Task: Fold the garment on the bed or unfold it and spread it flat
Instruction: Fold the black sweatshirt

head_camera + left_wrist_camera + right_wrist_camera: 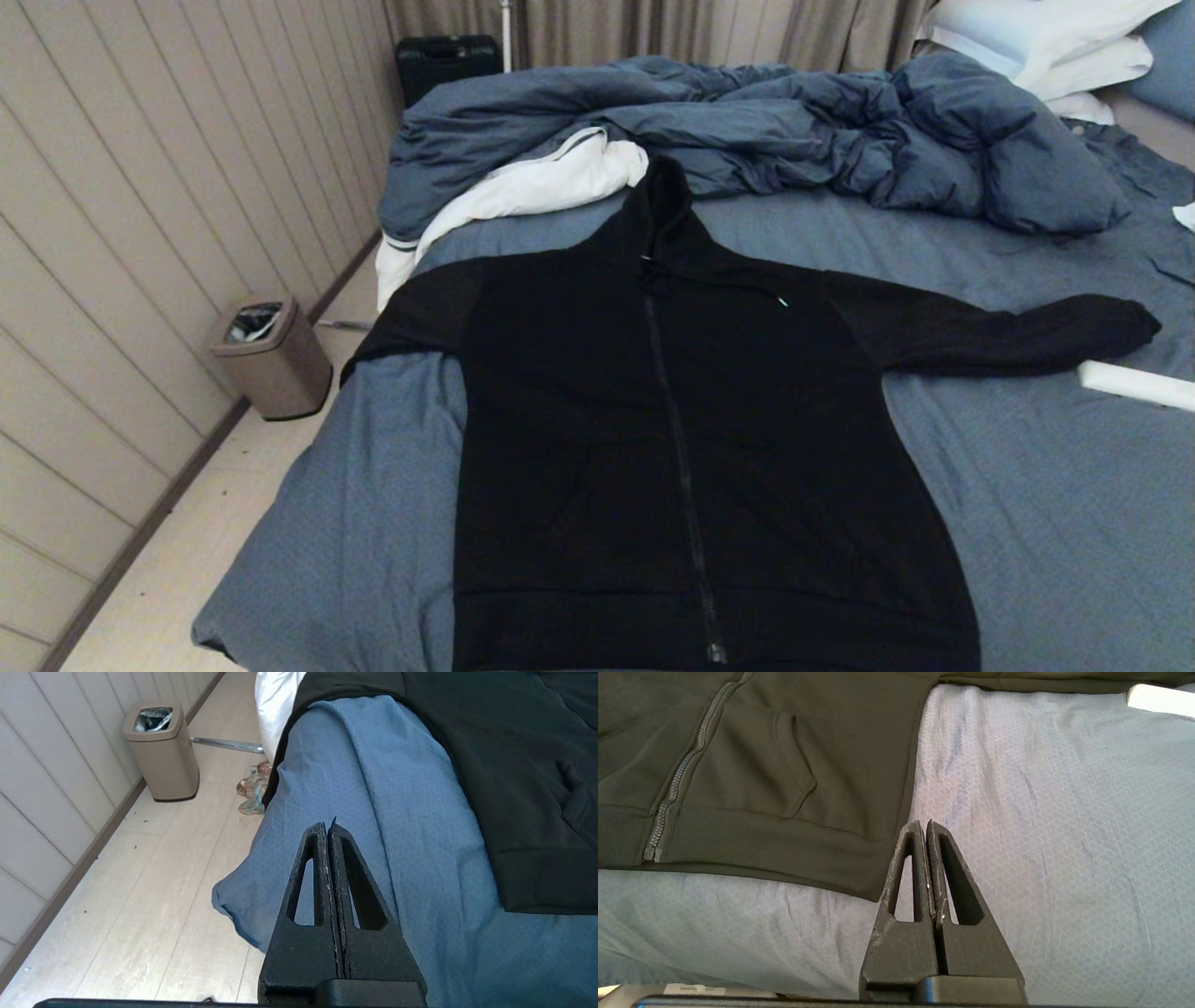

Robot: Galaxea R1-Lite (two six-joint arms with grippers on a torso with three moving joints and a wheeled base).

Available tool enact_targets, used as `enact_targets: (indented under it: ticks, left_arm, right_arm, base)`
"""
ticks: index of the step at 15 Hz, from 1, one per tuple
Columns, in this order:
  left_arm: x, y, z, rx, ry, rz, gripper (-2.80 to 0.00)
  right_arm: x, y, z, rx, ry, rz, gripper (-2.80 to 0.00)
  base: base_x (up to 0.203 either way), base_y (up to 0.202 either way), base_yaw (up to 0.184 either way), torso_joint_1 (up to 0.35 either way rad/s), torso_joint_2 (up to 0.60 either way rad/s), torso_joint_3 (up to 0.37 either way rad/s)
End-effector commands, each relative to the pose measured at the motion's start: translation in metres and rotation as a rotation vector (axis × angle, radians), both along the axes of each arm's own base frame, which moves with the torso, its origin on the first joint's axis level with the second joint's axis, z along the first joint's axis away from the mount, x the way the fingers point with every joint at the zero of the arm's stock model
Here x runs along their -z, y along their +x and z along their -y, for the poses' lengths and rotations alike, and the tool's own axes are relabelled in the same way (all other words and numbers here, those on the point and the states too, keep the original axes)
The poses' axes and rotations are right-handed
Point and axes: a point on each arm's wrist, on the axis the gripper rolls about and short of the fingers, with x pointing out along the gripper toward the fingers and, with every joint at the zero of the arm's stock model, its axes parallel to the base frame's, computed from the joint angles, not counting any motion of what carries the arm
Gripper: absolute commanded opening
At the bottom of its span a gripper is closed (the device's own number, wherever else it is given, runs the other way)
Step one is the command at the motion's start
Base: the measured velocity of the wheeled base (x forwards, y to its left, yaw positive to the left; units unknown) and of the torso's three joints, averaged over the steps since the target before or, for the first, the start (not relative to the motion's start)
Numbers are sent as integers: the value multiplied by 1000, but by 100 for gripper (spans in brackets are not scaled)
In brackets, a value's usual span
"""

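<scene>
I'm hovering both closed, empty grippers, left [328, 826] and right [923, 825], off the hoodie's [691, 439] hem corners near the bed's [1046, 523] foot edge; it's probably soft, floppy, best pinched there.

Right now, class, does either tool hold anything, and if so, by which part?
Nothing is held. The left tool and right tool are both shut and empty, above the bed beside the hoodie.
</scene>
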Motion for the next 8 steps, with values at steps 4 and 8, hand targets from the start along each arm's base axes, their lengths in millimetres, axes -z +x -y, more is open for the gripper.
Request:
enact_targets:
  ticks: [4,8]
  left_arm:
    - [0,0,0,-1,0,0,-280]
    - [0,0,0,-1,2,1,-280]
  right_arm:
    - [-2,2,0,-1,-5,-49,-280]
    - [-72,10,-1,-45,22,-34,-280]
  base:
    - [0,0,0,0,0,0]
    - [0,0,0,0,0,0]
